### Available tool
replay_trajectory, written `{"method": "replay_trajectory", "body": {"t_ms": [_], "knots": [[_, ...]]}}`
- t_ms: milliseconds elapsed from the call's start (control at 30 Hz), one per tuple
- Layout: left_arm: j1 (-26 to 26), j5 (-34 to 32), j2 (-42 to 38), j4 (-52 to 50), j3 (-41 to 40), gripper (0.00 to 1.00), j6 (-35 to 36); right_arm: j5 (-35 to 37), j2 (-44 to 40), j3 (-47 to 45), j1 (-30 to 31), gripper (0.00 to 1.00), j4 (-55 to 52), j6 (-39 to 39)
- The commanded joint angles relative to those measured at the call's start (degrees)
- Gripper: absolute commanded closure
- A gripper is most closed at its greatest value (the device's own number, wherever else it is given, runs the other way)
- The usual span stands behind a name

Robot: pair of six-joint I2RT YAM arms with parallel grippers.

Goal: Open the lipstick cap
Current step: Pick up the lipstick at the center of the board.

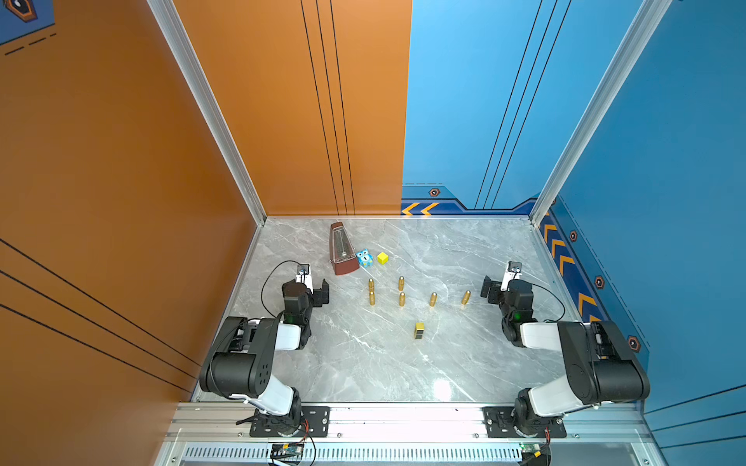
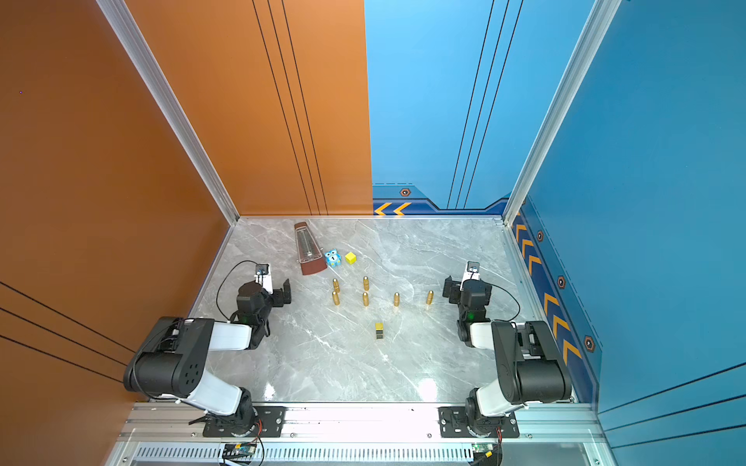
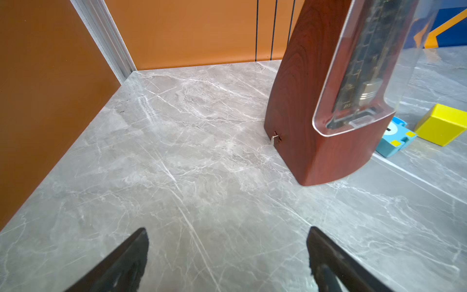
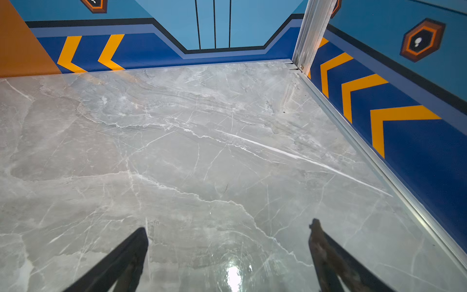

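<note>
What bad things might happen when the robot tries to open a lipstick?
1. The gold lipsticks stand upright, some in close pairs. Reaching for one may topple its neighbour.
2. The left fingers are open near the metronome, so a careless swing might bump it.
3. The lipsticks look slim and shiny, so one may slip or tip when pinched.

The grey marble table [image 1: 363, 363] carries a metronome [image 1: 342, 252] near its far edge, with a blue owl toy [image 1: 364, 258] just beside its base and a yellow cube [image 1: 382, 258] next to that. Six gold tubes [image 1: 401, 283], perhaps lipsticks, stand upright mid-table. A small yellow-and-black block [image 1: 419, 330] stands apart, nearer the front.
</note>
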Motion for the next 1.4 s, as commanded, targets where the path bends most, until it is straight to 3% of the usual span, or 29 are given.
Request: {"method": "replay_trajectory", "body": {"t_ms": [0, 600, 833, 1067, 1200, 1367], "knots": [[0.2, -2.7, -0.8, 0.2, -0.1, 0.01, -1.4, -0.8, 0.1, 0.0, -0.1, 0.0, 0.6, -0.4], [0.1, -2.2, -0.6, 0.1, 0.2, 0.01, -1.1, -0.9, 0.0, 0.0, -0.1, 0.0, 0.6, -0.4], [0.0, 3.9, -0.7, 0.1, 0.0, 0.01, 1.3, -0.9, 0.0, 0.0, -0.1, 0.0, 0.6, -0.4], [0.1, -2.0, -0.2, 0.1, 0.6, 0.01, -1.0, -1.7, 0.0, 0.3, -0.4, 0.0, 0.0, -0.4], [0.1, -4.7, -3.6, 0.1, -1.0, 0.01, -2.1, -2.4, -1.7, 2.9, -0.9, 0.0, -5.8, 0.1], [0.0, -6.3, -11.3, 0.0, -4.2, 0.02, -2.2, -1.8, -6.9, 9.5, -1.1, 0.0, -21.4, 1.2]]}}
